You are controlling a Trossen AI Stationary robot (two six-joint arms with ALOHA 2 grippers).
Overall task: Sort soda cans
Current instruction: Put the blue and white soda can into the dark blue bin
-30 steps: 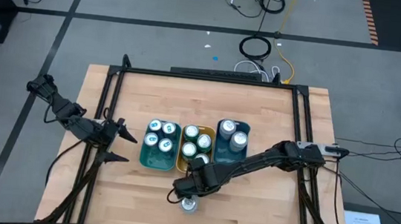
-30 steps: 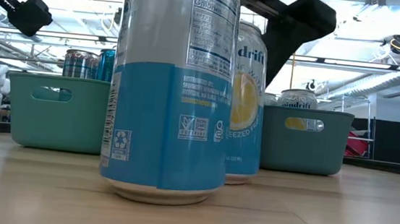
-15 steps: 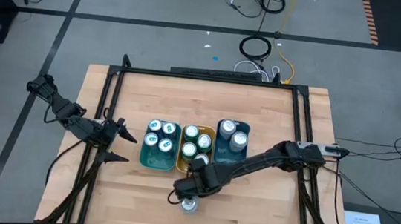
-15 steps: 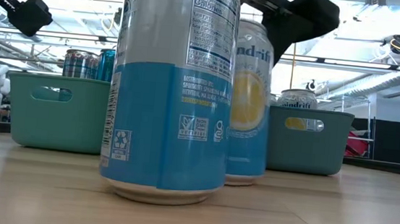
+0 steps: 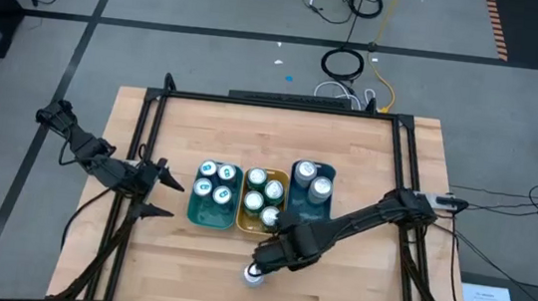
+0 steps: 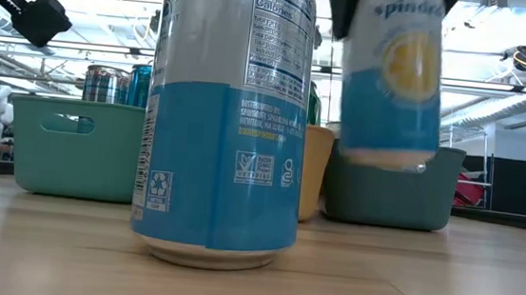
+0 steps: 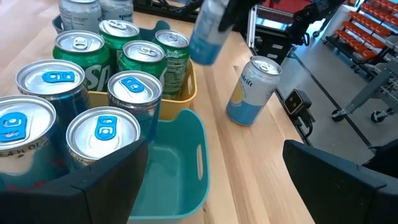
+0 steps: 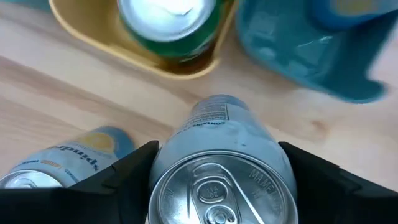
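Note:
My right gripper [image 5: 273, 256] hangs over the near middle of the table, shut on a silver-and-blue soda can [image 6: 391, 73] that is up off the wood. A second silver-and-blue can [image 6: 226, 116] stands on its base on the table beside it, also seen as the lone can [image 5: 254, 276] near the front edge. Blue cans stand in the teal tray [image 5: 211, 210], green cans in the yellow tray [image 5: 242, 218], silver-white cans in the blue tray [image 5: 295, 208]. My left gripper [image 5: 166, 198] waits open at the table's left, touching nothing. My right gripper pinches the can's side wall just below its top rim [image 8: 186, 155] between its two fingers [image 8: 124, 177], one on each side. The fingers come from above, pointing down. The can hangs upright below them, its base [image 6: 382, 156] clear of the table.
The three trays sit side by side in the table's middle, just beyond the held can. A black frame [image 5: 284, 105] borders the table's far and side edges. Bare wood lies to the left and right of the standing can.
My right gripper has shut on the can standing behind the near one, then risen and moved toward the table's right edge. That can has gone from standing on the wood to hanging clear of it, still upright. The near can has stayed put.

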